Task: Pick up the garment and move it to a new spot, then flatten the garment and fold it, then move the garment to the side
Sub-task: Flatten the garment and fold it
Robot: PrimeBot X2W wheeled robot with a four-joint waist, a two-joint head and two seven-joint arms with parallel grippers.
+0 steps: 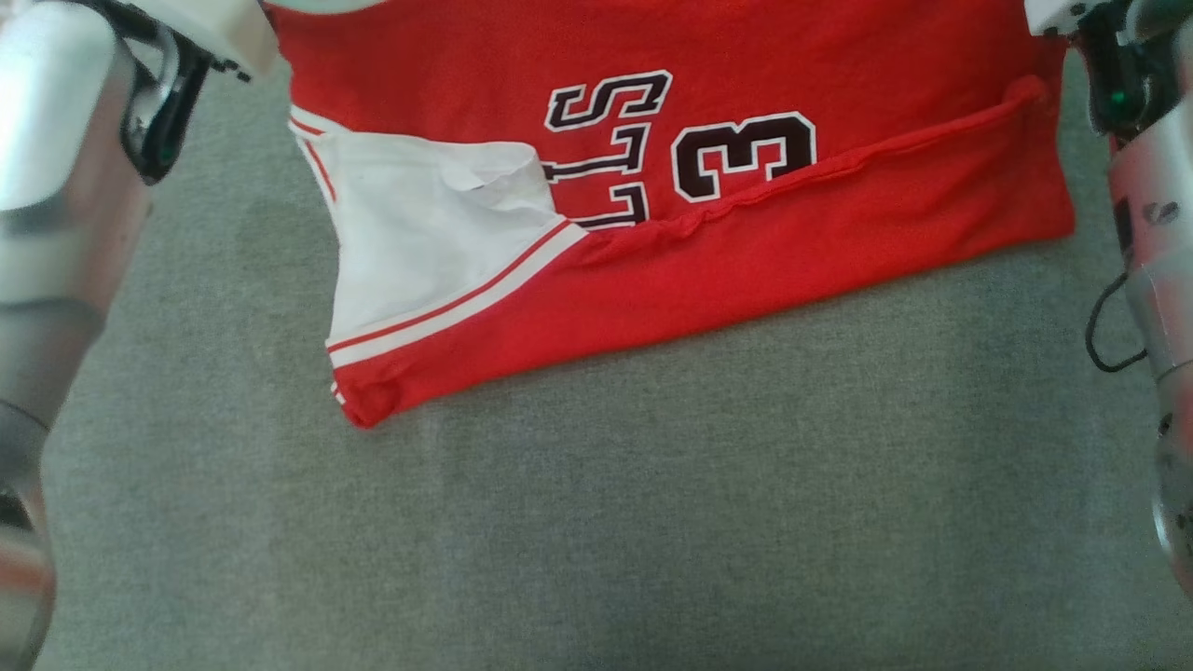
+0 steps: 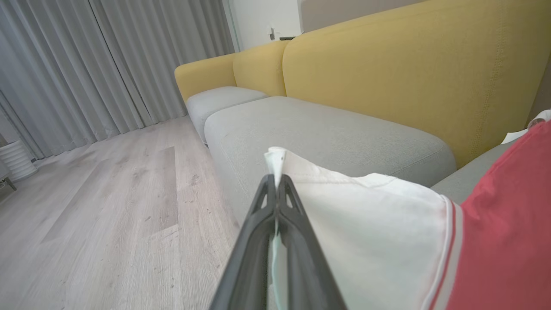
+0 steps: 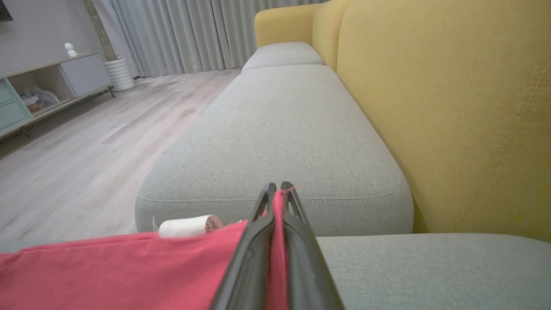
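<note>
L gripper (image 2: 276,183): jaws fully closed, fingers pressed flat together, pinching a white edge of the garment (image 1: 839,233). A bit of white cloth pokes out past the tips. Right of the jaws the white cloth spreads out, then red/white stripe trim, then red fabric further right. Beyond the jaws is the grey seat cushion (image 2: 327,129), w/ the yellow backrest (image 2: 409,64) up-right of them and the wood floor (image 2: 107,206) + grey curtains (image 2: 86,64) off to the left. R gripper (image 3: 277,191): jaws also clamped tight, w/ a thin red fold of the same garment sandwiched btwn the fingers and the red edge reaching the tips. Red cloth runs left from those jaws, low across the view. A small white roll (image 3: 187,226) sits at the cloth's far edge just left of the jaws, can't tell what it is. Right of & beyond the jaws is grey cushion, backrest on the right, cabinet (image 3: 51,86) far left across the floor. Head cam: garment lies spread on the grey cushion btwn the two arms, red w/ black "3" + letters facing up and the white section on the L-arm side. Its near band is folded over, the fold's edge crossing the lower part of the print.
</note>
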